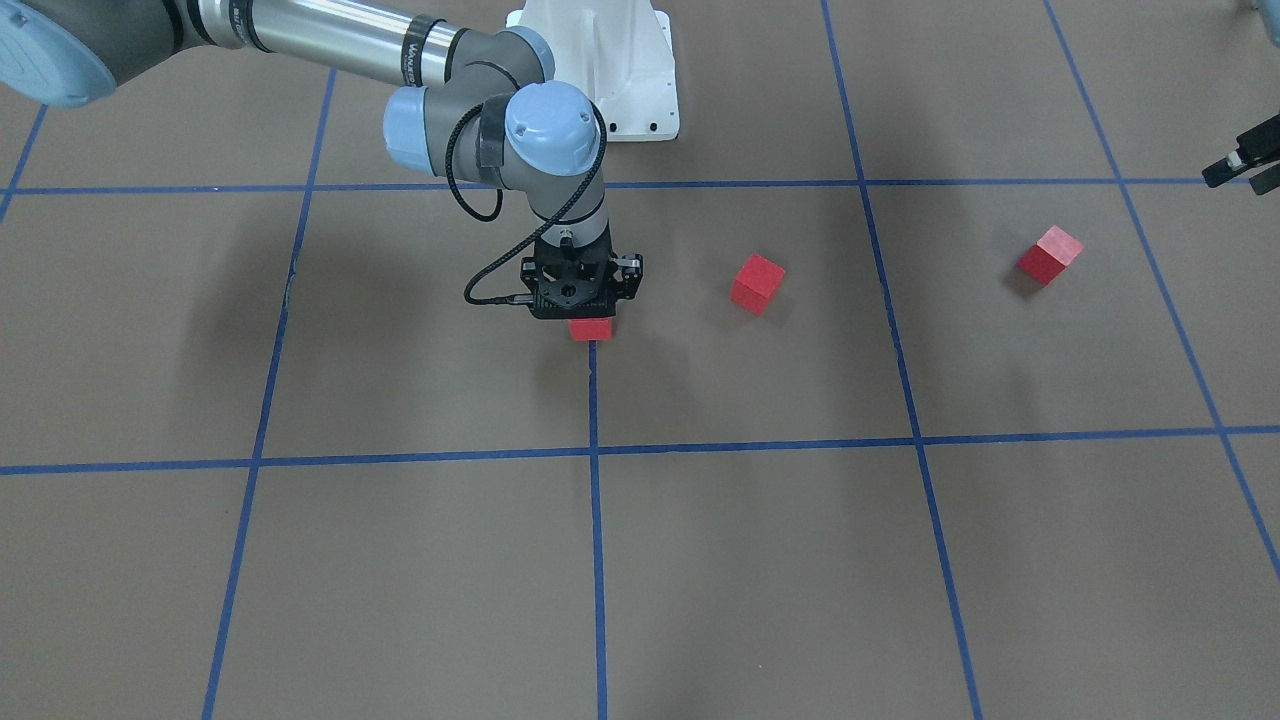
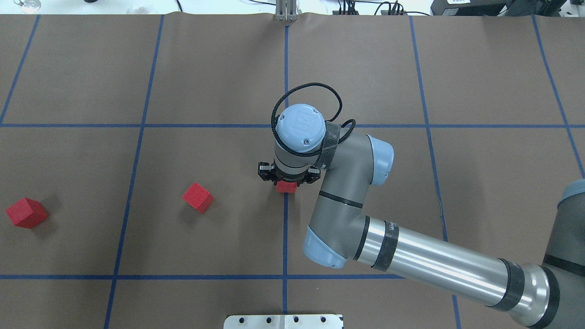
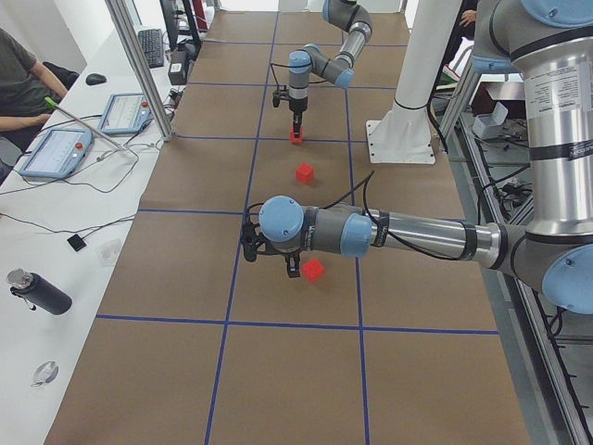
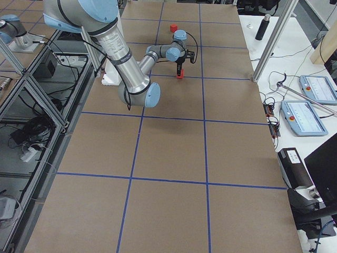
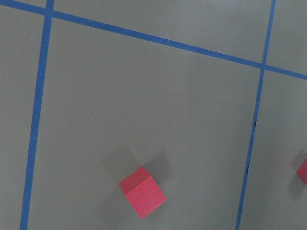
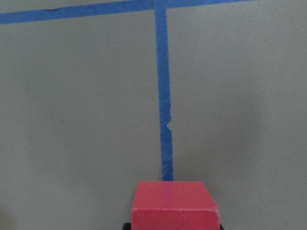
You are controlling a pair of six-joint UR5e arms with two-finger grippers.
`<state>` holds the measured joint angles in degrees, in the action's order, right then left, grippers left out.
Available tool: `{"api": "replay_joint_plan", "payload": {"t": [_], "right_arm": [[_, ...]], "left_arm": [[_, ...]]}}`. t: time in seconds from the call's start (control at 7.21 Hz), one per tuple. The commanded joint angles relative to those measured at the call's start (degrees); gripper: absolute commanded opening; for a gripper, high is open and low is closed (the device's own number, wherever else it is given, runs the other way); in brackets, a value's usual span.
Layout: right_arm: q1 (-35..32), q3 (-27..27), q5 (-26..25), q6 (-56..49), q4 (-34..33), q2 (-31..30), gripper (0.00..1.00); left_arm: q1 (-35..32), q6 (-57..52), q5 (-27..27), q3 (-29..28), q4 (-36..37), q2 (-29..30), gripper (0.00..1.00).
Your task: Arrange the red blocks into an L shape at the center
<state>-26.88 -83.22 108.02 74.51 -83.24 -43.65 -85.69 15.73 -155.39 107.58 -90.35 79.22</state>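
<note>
The right pincer (image 1: 588, 300) points straight down near the middle of the table (image 2: 205, 68) and is clamped on the first red block (image 1: 590, 329). This block is at the surface, right on a blue tape line (image 2: 285, 233) that runs crosswise over the middle of the brown sheet. In the right wrist view the block fills the bottom edge, square to the tape, with the line running away from it to a crossing.

The second red block (image 1: 757, 283) lies free on the table in the next grid square toward the robot's left. It is near the first block but well clear of it, and turned at an angle to the tape. The third red block (image 1: 1049, 255) rests farther out on the same side, one square beyond, also rotated and touching nothing.

The left pincer (image 1: 1235, 180) shows only at the edge of the front view. Its two dark fingers stand apart and hold nothing. From the table's left end it hangs above the table close beside the third block, which the left wrist camera sees below it — a skewed cube inside a taped square.
</note>
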Motion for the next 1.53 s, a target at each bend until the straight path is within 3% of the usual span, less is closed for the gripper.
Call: {"api": "replay_joint_plan", "payload": {"t": [0.0,0.28,0.56,0.69,0.83,0.97,1.39], "right_arm": [[0.5,0.1,-0.9,-0.2,-0.1,0.1,0.98],[0.5,0.0,-1.4,-0.4,0.0,-0.1,1.0],[-1.9,-2.7,1.0,-0.9,-0.3,-0.6,1.0],[-5.5,-6.0,5.3,-0.9,-0.5,-2.3,1.0],[-9.0,-11.7,8.5,-1.0,-0.3,-7.4,1.0],[-12.0,-16.0,11.0,-2.8,-0.3,-12.2,1.0],[-17.1,-18.7,14.6,-11.0,0.3,-21.1,1.0]], "left_arm": [[0.0,0.1,0.0,0.0,0.0,0.1,1.0],[1.6,8.5,0.0,0.6,0.0,3.5,1.0],[8.7,24.2,0.5,2.3,0.2,9.3,1.0],[14.3,28.9,4.6,5.5,0.2,10.9,1.0],[20.7,36.0,9.8,6.4,0.3,16.2,1.0],[28.1,50.1,14.0,6.2,0.3,20.7,1.0],[42.6,77.5,25.2,4.2,-6.7,26.7,1.0]]}}
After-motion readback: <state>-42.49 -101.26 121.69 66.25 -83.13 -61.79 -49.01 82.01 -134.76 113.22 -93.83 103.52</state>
